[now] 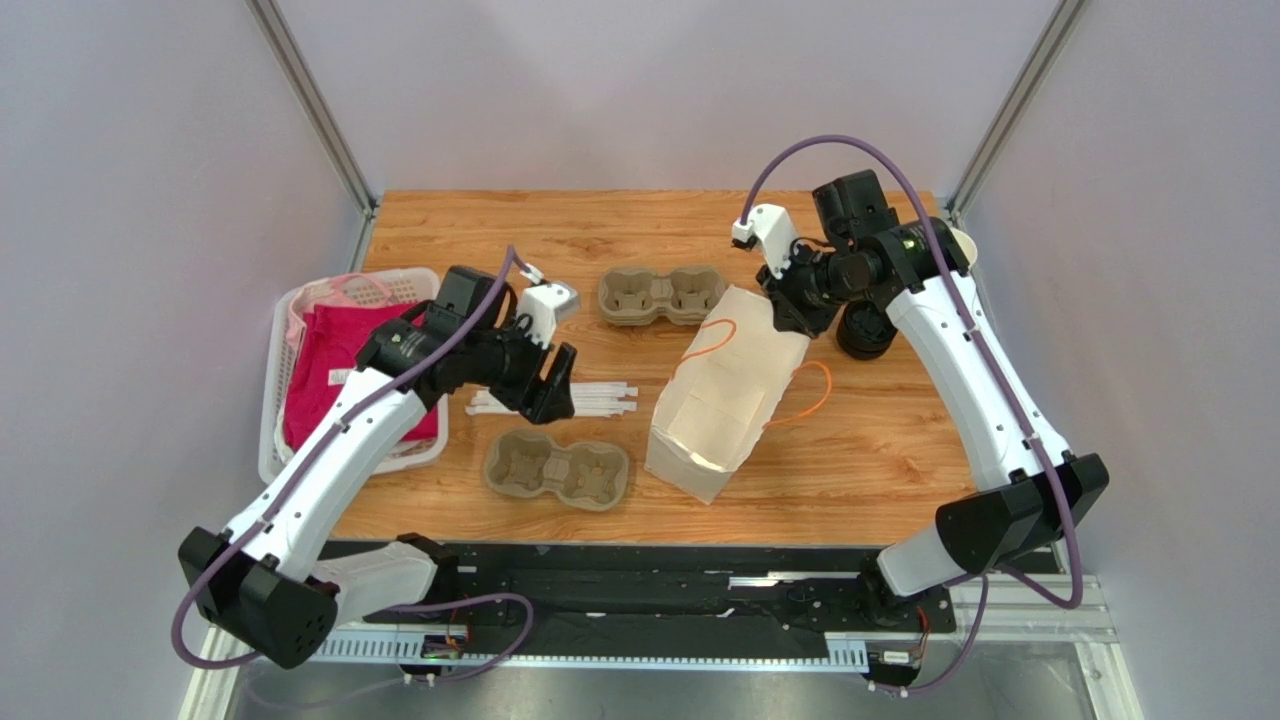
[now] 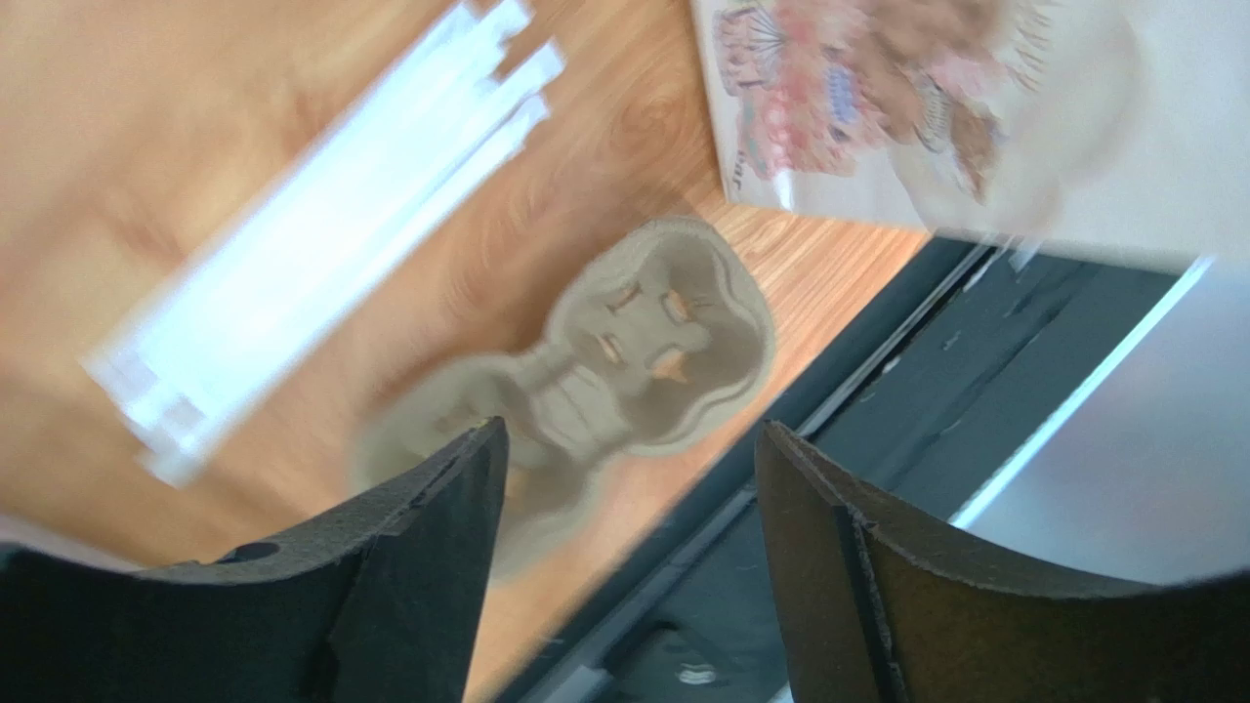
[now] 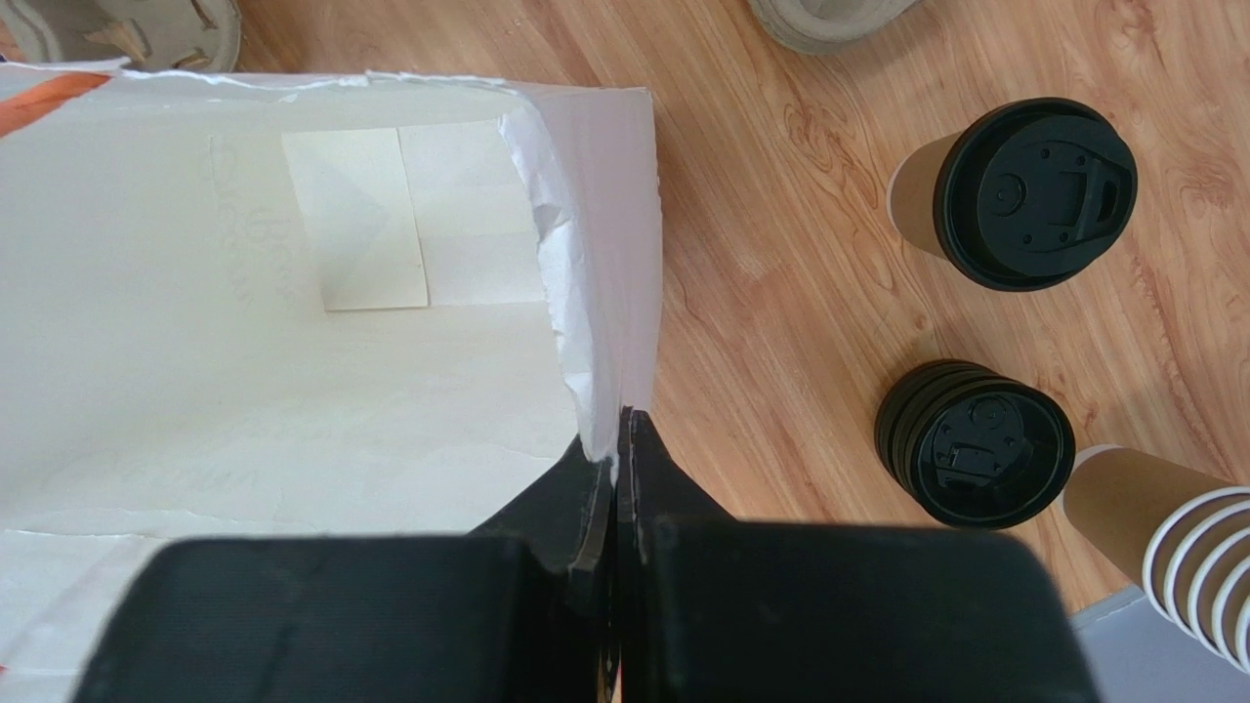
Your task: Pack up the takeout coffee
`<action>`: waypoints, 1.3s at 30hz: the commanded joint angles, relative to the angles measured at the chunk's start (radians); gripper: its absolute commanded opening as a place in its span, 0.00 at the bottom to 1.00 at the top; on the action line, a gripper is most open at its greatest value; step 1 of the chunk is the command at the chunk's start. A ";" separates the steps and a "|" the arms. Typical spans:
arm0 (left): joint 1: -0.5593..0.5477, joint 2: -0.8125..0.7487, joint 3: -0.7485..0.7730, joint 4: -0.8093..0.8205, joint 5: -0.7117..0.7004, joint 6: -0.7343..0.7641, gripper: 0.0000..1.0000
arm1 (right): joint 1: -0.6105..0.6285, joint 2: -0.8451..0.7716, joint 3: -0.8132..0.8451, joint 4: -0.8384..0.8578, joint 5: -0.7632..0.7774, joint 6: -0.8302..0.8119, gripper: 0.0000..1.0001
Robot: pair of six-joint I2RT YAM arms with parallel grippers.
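The takeout coffee (image 3: pixel 1035 191), a tan cup with a black lid, stands upright on the table in the right wrist view, to the right of the bag. In the top view the right arm hides it. A white paper bag (image 1: pixel 718 402) with orange handles stands open mid-table; its empty inside shows in the right wrist view (image 3: pixel 294 337). My right gripper (image 3: pixel 616 432) is shut on the bag's rim at its far right corner (image 1: pixel 781 311). My left gripper (image 1: pixel 549 383) is open and empty, held above the table left of the bag (image 2: pixel 631 440).
A pulp cup carrier (image 1: pixel 556 470) lies near the front edge under my left gripper (image 2: pixel 616 359), and another (image 1: pixel 661 296) lies behind the bag. White straws (image 1: pixel 601 398) lie between them. A stack of black lids (image 3: pixel 976 444) and lidless cups (image 3: pixel 1174 535) sit near the coffee. A white basket (image 1: pixel 286 360) holds pink cloth.
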 commanded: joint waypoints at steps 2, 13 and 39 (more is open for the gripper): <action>-0.009 -0.084 -0.033 -0.051 0.320 0.771 0.73 | 0.001 0.010 0.005 0.015 -0.004 -0.032 0.00; -0.249 0.031 -0.073 -0.286 0.265 1.857 0.66 | -0.048 0.074 0.031 -0.003 -0.015 -0.016 0.00; -0.499 0.408 -0.075 -0.015 -0.022 2.219 0.65 | -0.140 0.123 0.071 -0.050 -0.056 -0.048 0.00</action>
